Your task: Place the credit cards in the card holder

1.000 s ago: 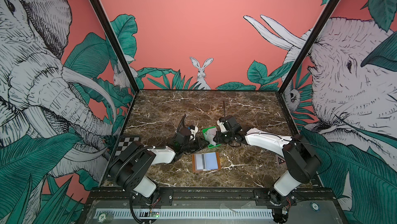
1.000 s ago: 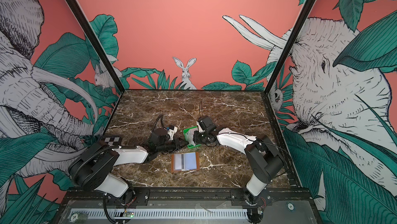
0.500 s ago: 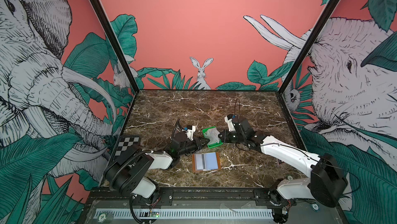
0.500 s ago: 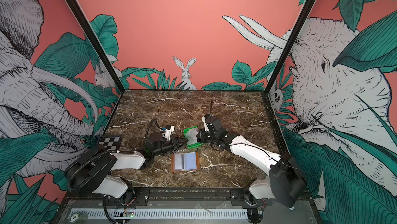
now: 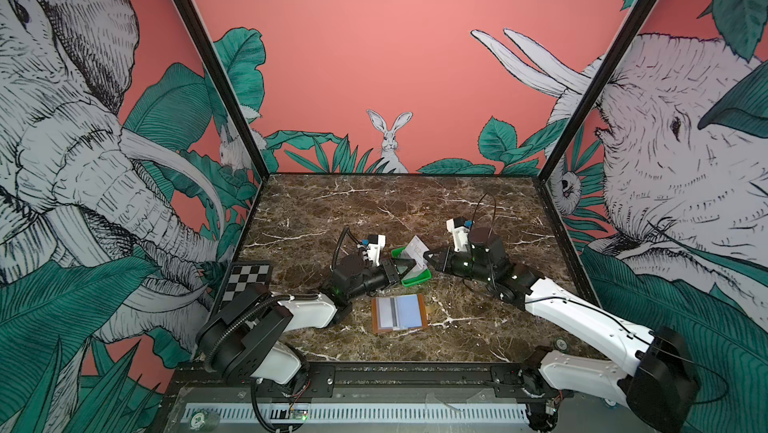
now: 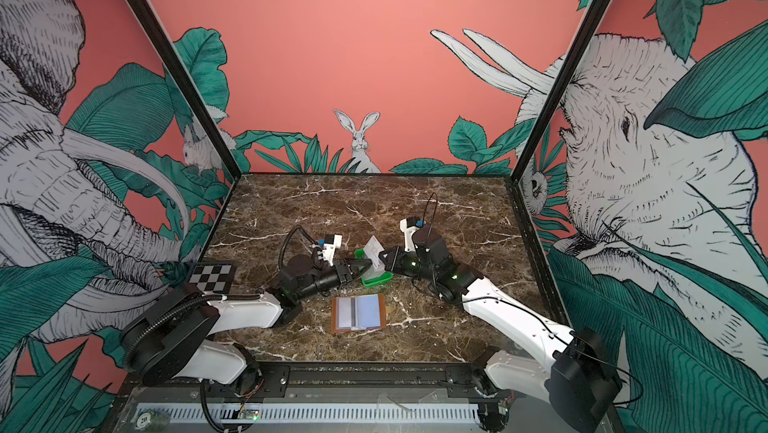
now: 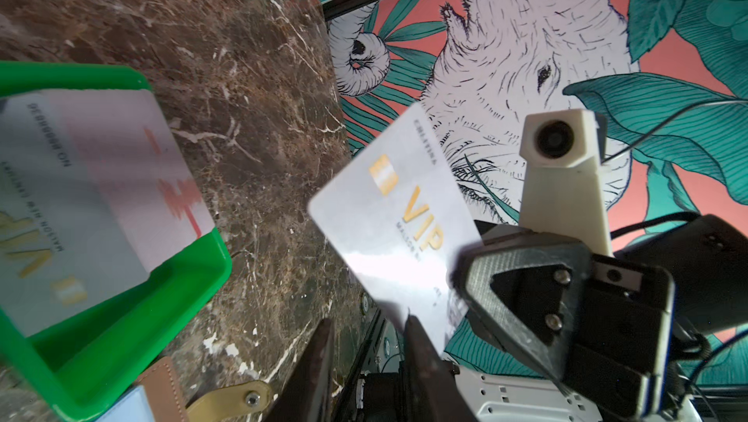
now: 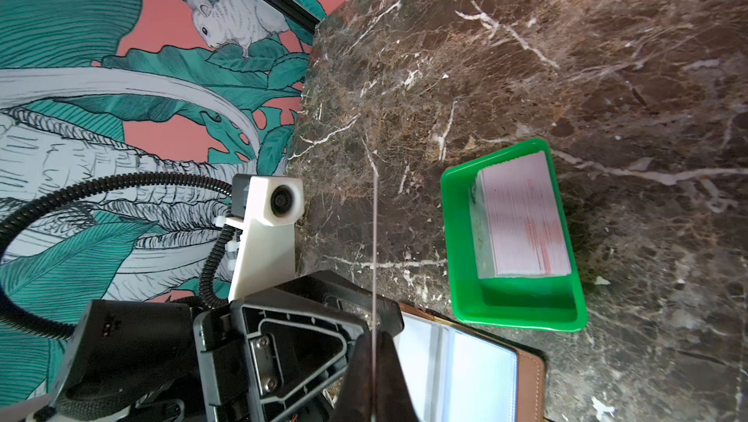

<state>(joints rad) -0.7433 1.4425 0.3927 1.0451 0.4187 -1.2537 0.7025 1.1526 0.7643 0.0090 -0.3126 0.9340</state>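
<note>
one credit card pinched in right tool near green tray.

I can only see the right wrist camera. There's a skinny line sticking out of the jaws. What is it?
Observer: A white card, edge-on to you. The left wrist view shows gold VIP lettering on its face.
Operator: Is the other arm grabbing it too?
Observer: No. The left gripper has its jaws apart beside the card's edge, not clamping it.
Operator: What's in the wallet?
Observer: In both top views the card holder lies open, showing empty plastic sleeves, pale grey and pale blue.
</note>
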